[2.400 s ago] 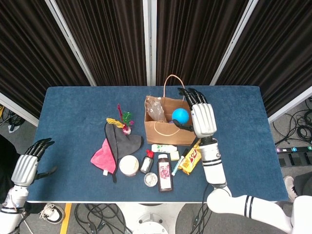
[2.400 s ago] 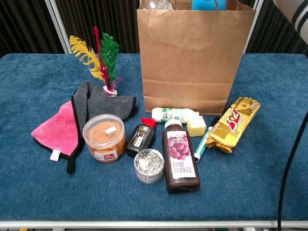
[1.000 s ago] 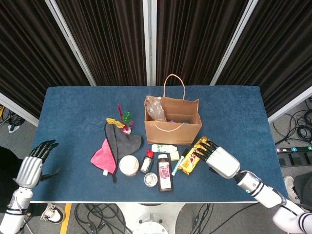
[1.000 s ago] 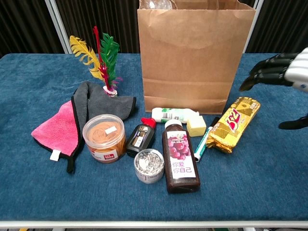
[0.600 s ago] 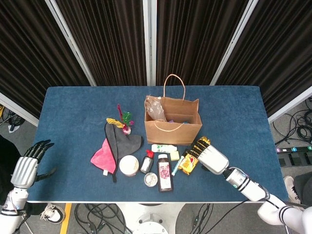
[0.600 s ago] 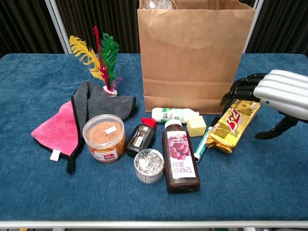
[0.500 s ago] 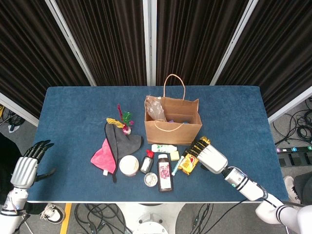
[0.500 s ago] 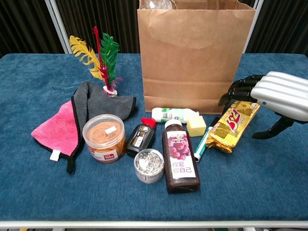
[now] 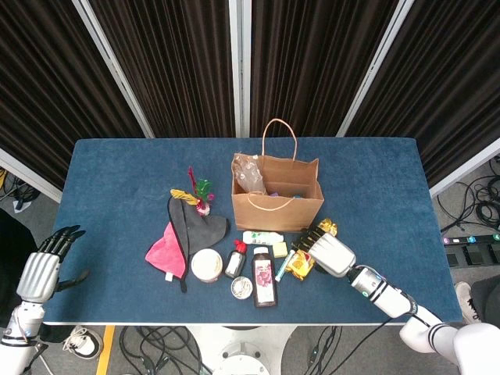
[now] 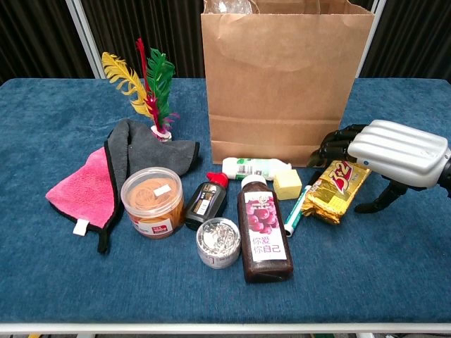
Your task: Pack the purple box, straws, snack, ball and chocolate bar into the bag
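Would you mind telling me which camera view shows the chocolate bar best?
The chest view: the chocolate bar lies close, its gold wrapper and red lettering visible below the right hand. The head view shows it small, largely covered by that hand.

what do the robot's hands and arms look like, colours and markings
Both hands have silver-grey ribbed backs and black fingers. The right hand shows a black thumb below its silver shell in the chest view; its arm is white with black bands at the wrist and further up. The left hand looks the same, on a white forearm with a dark band.
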`<state>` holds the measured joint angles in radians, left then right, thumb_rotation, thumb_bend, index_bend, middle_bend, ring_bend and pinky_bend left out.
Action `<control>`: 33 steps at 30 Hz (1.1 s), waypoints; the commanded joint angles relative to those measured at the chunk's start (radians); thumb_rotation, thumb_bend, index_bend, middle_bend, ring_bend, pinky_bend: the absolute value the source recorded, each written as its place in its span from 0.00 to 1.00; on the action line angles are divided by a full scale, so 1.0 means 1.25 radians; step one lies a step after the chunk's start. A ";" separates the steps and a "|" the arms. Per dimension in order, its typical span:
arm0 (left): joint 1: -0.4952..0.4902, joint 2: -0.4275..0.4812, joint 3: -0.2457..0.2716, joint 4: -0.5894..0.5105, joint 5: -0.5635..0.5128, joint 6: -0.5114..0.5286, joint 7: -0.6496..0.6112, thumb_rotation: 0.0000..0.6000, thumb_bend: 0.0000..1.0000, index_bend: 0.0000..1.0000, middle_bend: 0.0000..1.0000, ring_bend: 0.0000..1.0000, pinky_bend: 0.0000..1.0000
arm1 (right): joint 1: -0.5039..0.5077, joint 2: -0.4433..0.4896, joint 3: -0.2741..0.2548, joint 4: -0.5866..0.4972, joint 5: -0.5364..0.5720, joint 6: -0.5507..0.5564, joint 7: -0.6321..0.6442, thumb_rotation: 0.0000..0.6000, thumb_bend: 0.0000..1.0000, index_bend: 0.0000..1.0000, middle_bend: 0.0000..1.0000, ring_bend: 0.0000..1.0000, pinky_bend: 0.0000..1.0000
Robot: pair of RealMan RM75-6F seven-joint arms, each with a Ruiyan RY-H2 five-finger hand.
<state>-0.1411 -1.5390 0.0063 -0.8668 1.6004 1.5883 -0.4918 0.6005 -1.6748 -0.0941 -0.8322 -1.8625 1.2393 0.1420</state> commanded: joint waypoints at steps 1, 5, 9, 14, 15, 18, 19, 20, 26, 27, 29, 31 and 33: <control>0.000 0.000 0.001 0.000 0.000 -0.002 -0.001 1.00 0.24 0.23 0.24 0.16 0.24 | -0.002 -0.003 -0.006 0.003 0.005 0.002 0.009 1.00 0.02 0.28 0.31 0.20 0.28; 0.000 -0.001 0.002 0.000 0.001 -0.003 -0.002 1.00 0.24 0.23 0.24 0.16 0.24 | -0.008 -0.007 -0.012 0.010 0.009 0.015 0.010 1.00 0.06 0.36 0.37 0.26 0.34; 0.001 -0.001 0.004 -0.002 0.002 -0.004 0.001 1.00 0.24 0.23 0.24 0.16 0.24 | -0.012 -0.013 -0.015 0.021 0.010 0.034 0.015 1.00 0.11 0.47 0.45 0.35 0.43; 0.000 0.000 0.005 -0.007 0.003 -0.006 0.007 1.00 0.24 0.23 0.24 0.16 0.24 | -0.013 -0.016 -0.021 0.029 0.006 0.060 0.025 1.00 0.17 0.57 0.51 0.42 0.50; 0.000 0.001 0.005 -0.010 0.003 -0.005 0.007 1.00 0.24 0.23 0.24 0.16 0.24 | -0.015 -0.015 -0.022 0.028 0.004 0.070 0.025 1.00 0.18 0.58 0.51 0.42 0.51; 0.000 0.004 0.004 -0.016 0.004 -0.003 0.009 1.00 0.24 0.23 0.24 0.16 0.24 | -0.017 -0.004 -0.019 0.015 -0.002 0.103 0.019 1.00 0.18 0.59 0.53 0.43 0.52; -0.001 0.006 0.004 -0.020 0.005 -0.003 0.010 1.00 0.24 0.23 0.24 0.16 0.24 | -0.018 0.006 -0.016 0.000 -0.004 0.122 0.011 1.00 0.18 0.59 0.53 0.43 0.52; -0.001 0.007 0.003 -0.024 0.005 -0.002 0.010 1.00 0.24 0.23 0.24 0.16 0.24 | -0.019 0.015 -0.013 -0.015 -0.007 0.138 0.005 1.00 0.18 0.59 0.53 0.43 0.52; -0.002 0.013 0.003 -0.046 0.009 0.003 0.016 1.00 0.24 0.23 0.24 0.16 0.24 | -0.028 0.146 0.014 -0.225 -0.037 0.252 -0.095 1.00 0.18 0.59 0.53 0.43 0.52; -0.002 0.014 0.003 -0.049 0.009 0.004 0.016 1.00 0.24 0.23 0.24 0.16 0.24 | -0.030 0.174 0.019 -0.270 -0.043 0.269 -0.115 1.00 0.18 0.59 0.53 0.43 0.52; -0.002 0.016 0.003 -0.055 0.011 0.007 0.018 1.00 0.24 0.23 0.24 0.16 0.24 | -0.036 0.242 0.032 -0.381 -0.058 0.304 -0.160 1.00 0.18 0.59 0.53 0.43 0.52; -0.004 0.018 0.003 -0.062 0.014 0.009 0.019 1.00 0.24 0.23 0.24 0.16 0.24 | -0.043 0.307 0.048 -0.487 -0.077 0.335 -0.207 1.00 0.18 0.59 0.53 0.43 0.52; -0.005 0.020 0.002 -0.067 0.016 0.011 0.022 1.00 0.24 0.23 0.24 0.16 0.24 | -0.047 0.358 0.063 -0.568 -0.095 0.356 -0.246 1.00 0.18 0.59 0.53 0.43 0.52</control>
<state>-0.1471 -1.5147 0.0095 -0.9495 1.6196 1.6012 -0.4660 0.5592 -1.3858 -0.0602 -1.3303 -1.9286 1.5917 -0.0424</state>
